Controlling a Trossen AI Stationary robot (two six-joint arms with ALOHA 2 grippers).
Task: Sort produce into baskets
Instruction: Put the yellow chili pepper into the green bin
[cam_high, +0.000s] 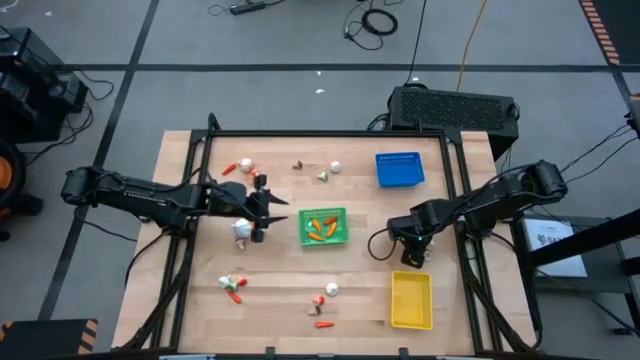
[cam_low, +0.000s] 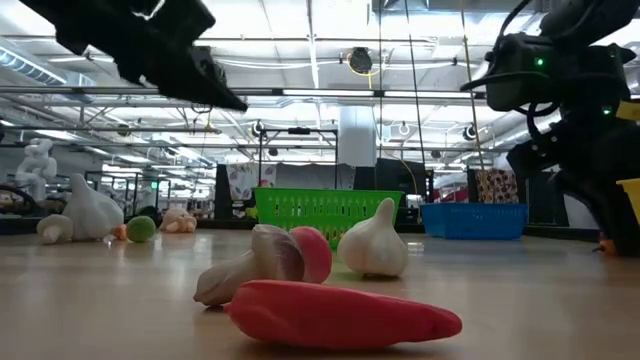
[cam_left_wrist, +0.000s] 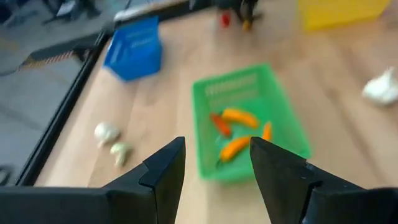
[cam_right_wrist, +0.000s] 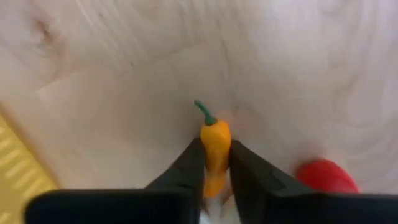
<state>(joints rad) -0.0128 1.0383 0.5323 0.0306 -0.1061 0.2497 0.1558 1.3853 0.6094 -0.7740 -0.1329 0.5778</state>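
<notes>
Just above the yellow basket (cam_high: 411, 301), the right tool (cam_right_wrist: 216, 163) is down at the desk (cam_high: 290, 270), its fingers pinched on an orange pepper (cam_right_wrist: 214, 142) beside a red piece (cam_right_wrist: 326, 176). The left tool (cam_left_wrist: 217, 168) hangs half-open and empty beside the green basket (cam_high: 324, 226), which holds orange pieces; the blue basket (cam_high: 399, 169) sits beyond.

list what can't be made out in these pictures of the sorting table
- Yellow plastic mesh basket: empty in the high view; only a corner shows in the right wrist view.
- Small orange toy pepper: its lower end hidden between the right gripper fingers; invisible from above.
- Blue plastic mesh basket: inside blurred in the left wrist view.
- Left gripper: open, holding nothing.
</notes>
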